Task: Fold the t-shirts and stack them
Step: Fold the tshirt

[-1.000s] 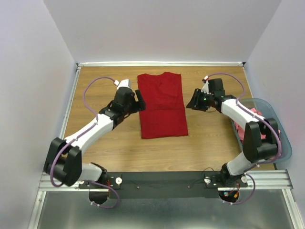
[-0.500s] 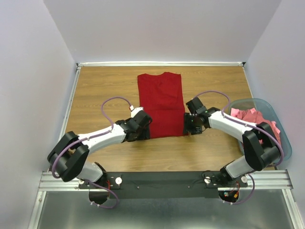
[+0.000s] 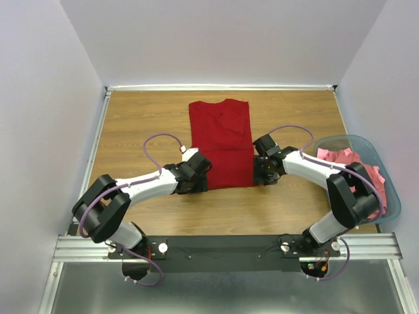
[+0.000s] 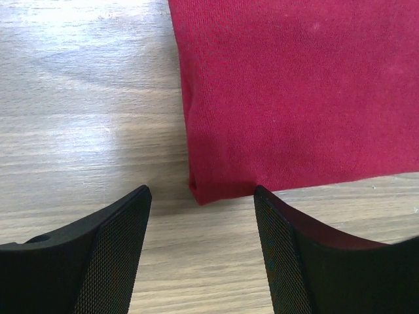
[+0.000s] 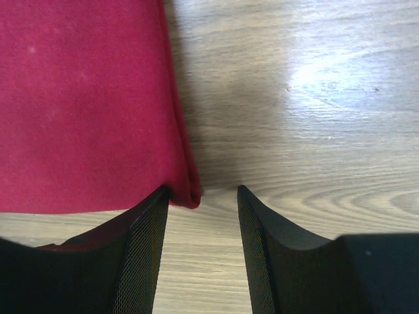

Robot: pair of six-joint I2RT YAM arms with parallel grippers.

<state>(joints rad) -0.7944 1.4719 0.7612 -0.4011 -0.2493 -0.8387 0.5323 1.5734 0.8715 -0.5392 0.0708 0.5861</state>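
Dark red t-shirt [image 3: 222, 140] lies flat mid-table [image 3: 144, 118], folded to a narrow upright rectangle, collar at the far end.

Left arm: stretched low across the wood, forearm angled inward. Left gripper [image 4: 200, 195] sits at the shirt's near-left corner, jaws wide apart, corner between the fingertips, nothing clamped.

Right arm: elbow out beside the basket [image 3: 387, 180], forearm reaching inward. Right gripper [image 5: 201, 191] is at the near-right corner, jaws moderately parted and straddling the folded edge, one finger over the cloth, one over bare wood. No grip on the fabric.

Salmon-pink t-shirts [image 3: 340, 159] are heaped in the basket, far right.
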